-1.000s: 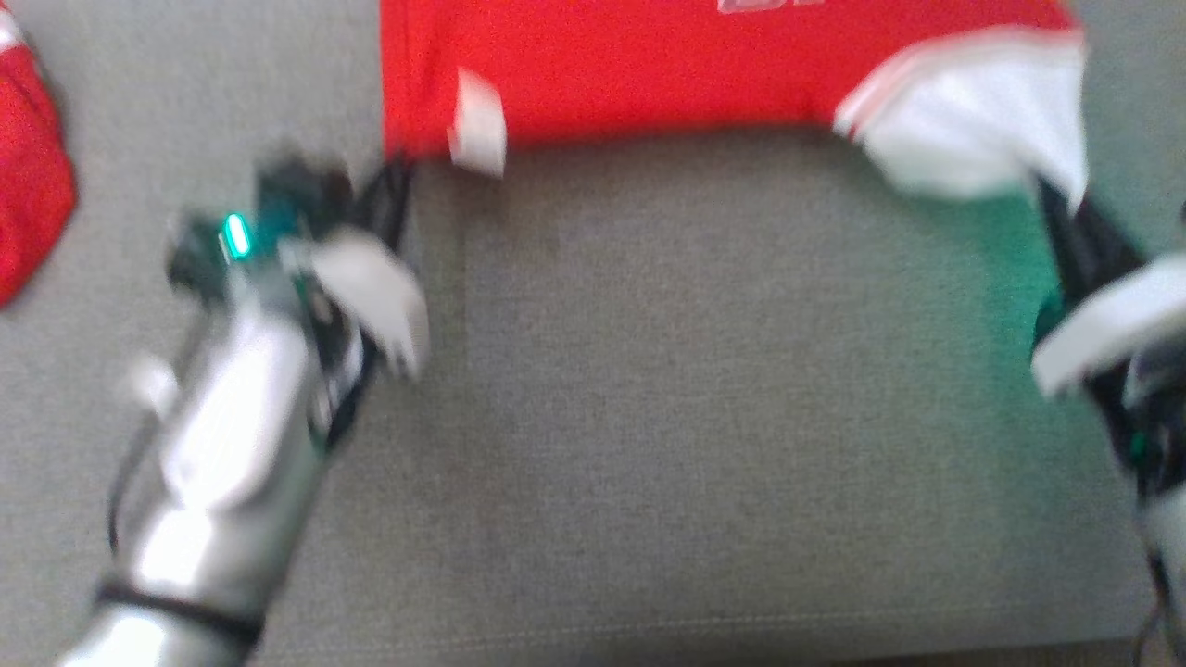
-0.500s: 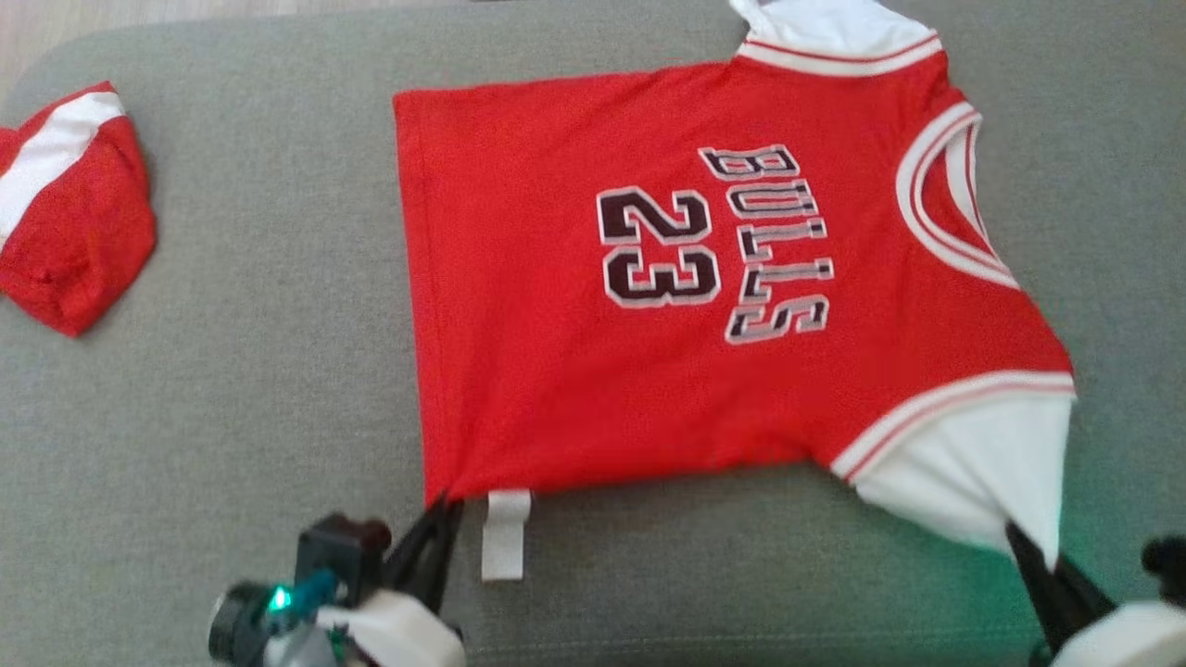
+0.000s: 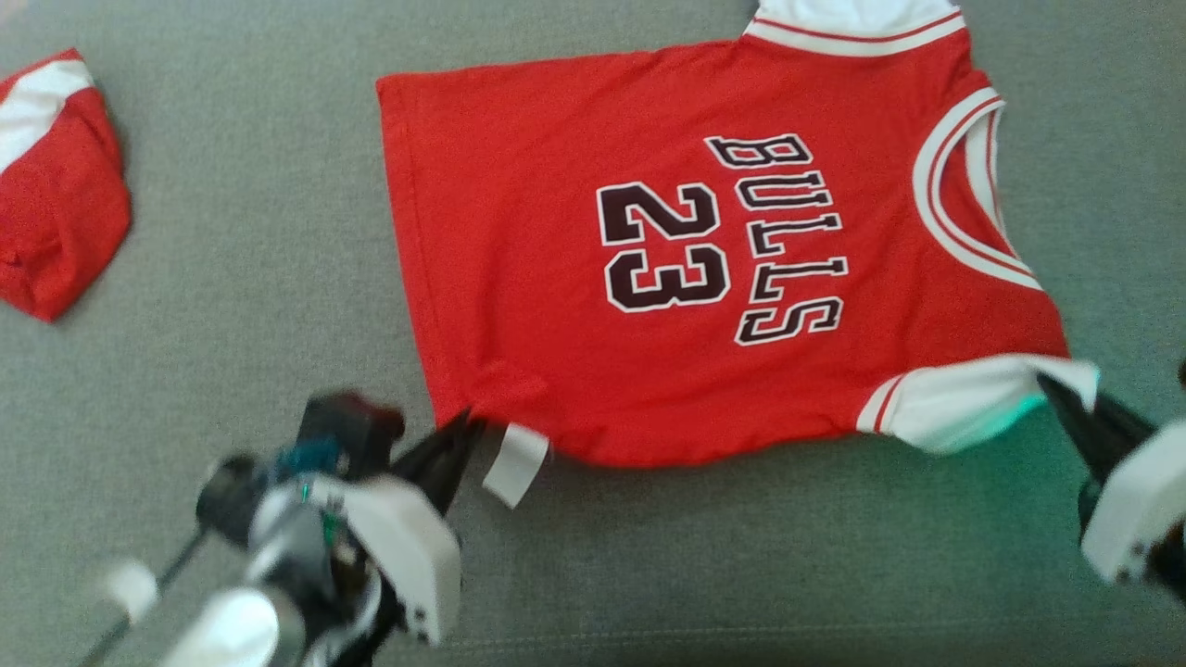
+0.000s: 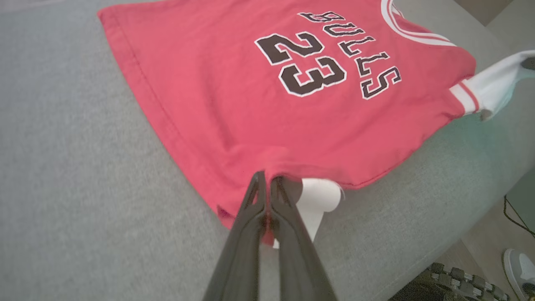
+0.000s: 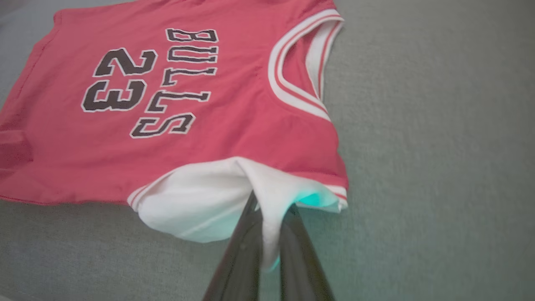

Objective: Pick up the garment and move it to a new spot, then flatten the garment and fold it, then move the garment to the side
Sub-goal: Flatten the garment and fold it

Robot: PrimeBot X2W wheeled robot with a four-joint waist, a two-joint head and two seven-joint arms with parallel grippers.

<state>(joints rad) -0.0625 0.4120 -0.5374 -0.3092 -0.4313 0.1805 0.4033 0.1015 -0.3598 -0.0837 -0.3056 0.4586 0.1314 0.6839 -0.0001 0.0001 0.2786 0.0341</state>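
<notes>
One jersey (image 3: pixel 519 232), crosswise, collar (image 3: pixel 924 199) apparently rightward

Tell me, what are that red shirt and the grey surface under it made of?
Red shirt: soft knit fabric, matte, likely cotton or polyester; it drapes and puckers where pinched. Grey surface: woven upholstery cloth, it seems, with a fine heathered weave.

It looks like a home, a sitting room by the feel of it. Everything rests on a broad grey upholstered cushion (image 3: pixel 704 547) of woven cloth, with a stitched seam (image 3: pixel 741 637) along its near edge, like a sofa seat. Clothes lie on it: a red jersey (image 3: pixel 556 232) and a folded red and white garment (image 3: pixel 56 204). Past the cushion's edge are tan floor (image 4: pixel 476 251), a loose black cable (image 4: pixel 516 215) and a pale shoe (image 4: pixel 518 267).
</notes>
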